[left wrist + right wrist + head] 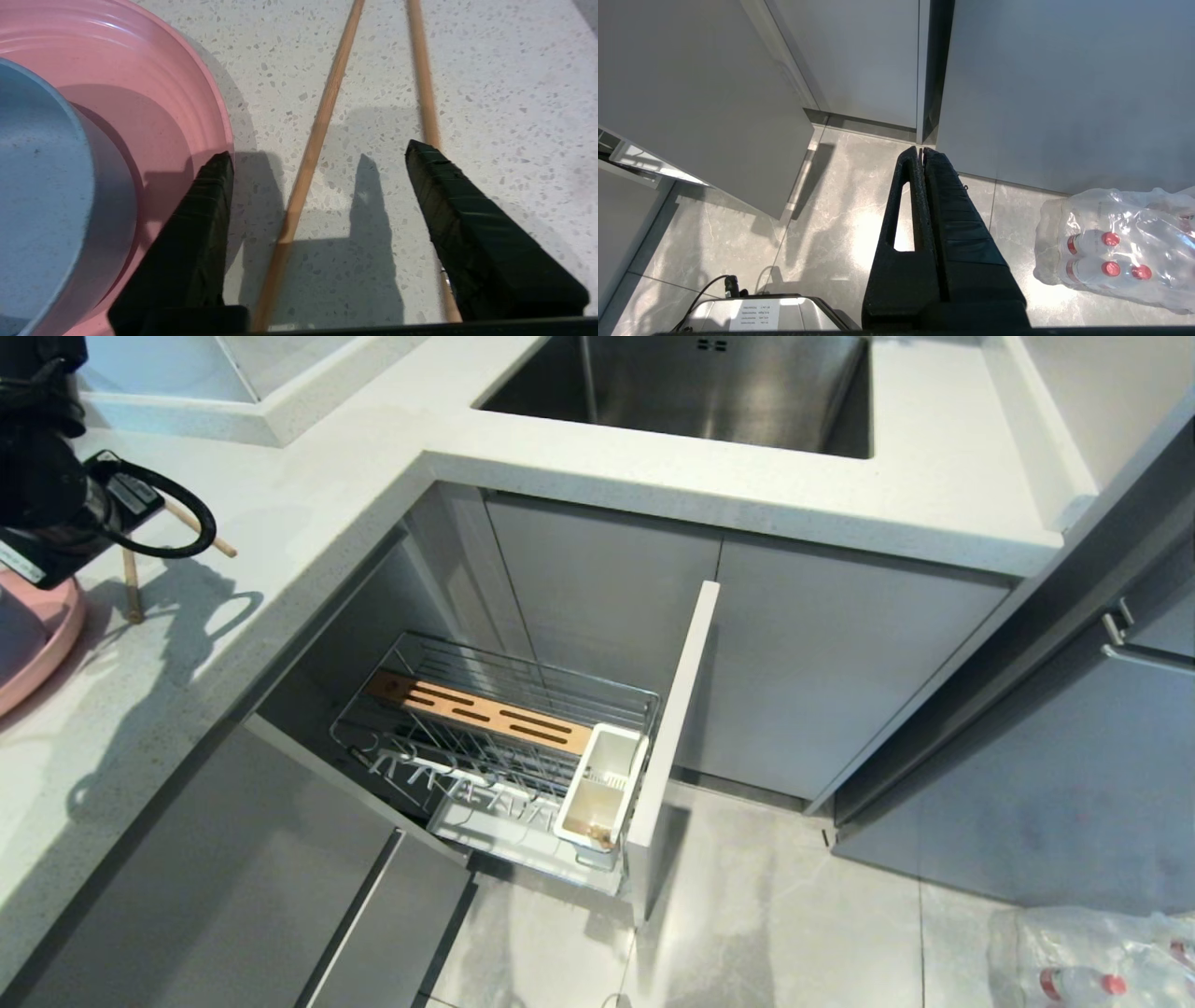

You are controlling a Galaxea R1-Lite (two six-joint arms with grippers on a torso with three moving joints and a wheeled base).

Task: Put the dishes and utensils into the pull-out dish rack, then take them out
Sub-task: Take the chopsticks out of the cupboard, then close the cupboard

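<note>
My left gripper (318, 150) hangs open just above the speckled countertop (504, 93), holding nothing. The two wooden chopsticks lie loose on the counter: one (313, 154) runs between the fingers, the other (423, 79) passes under one fingertip (420, 154). Beside the other finger sits the pink plate (154, 84) with the pale blue bowl (37, 177) standing in it. The spoon is out of view. In the head view the left arm (56, 513) is at the far left over the plate (42, 644) and chopsticks (131, 583). The pull-out dish rack (495, 747) stands pulled out and holds no dishes. My right gripper (920, 150) is shut, parked over the floor.
A steel sink (691, 383) is set in the counter behind the rack. The rack's narrow front panel (672, 737) juts over the tiled floor, its white caddy (602, 784) beside it. A grey cabinet front (280, 859) lies below the counter. A shrink-wrapped bottle pack (1120, 247) sits on the floor.
</note>
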